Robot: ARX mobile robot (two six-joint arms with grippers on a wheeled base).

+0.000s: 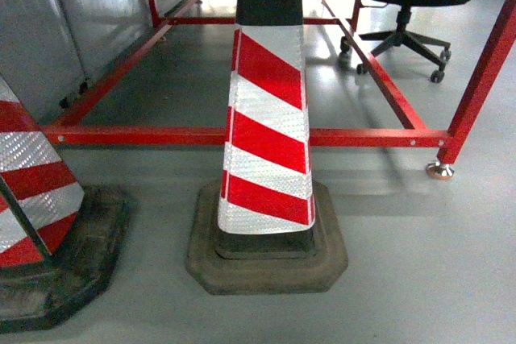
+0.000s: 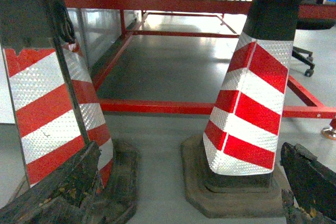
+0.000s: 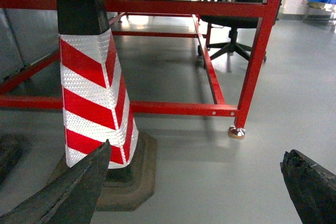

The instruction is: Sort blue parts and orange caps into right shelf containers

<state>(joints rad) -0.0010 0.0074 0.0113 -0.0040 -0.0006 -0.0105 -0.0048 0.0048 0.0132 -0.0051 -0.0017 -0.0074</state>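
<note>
Both grippers, left [image 2: 178, 192] and right [image 3: 194, 192], gape empty near a striped cone [image 1: 268, 130].

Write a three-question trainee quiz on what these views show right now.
1. True or false: blue parts or orange caps show in some view.
2. How many striped cones appear in the head view? A) one B) two C) three
3. Fill in: the middle cone stands in front of a red ____.

Key:
1. False; none are in view.
2. B; the middle cone and a left cone cut by the edge.
3. Frame. An office chair sits behind it. The right claw is open and empty.
</note>
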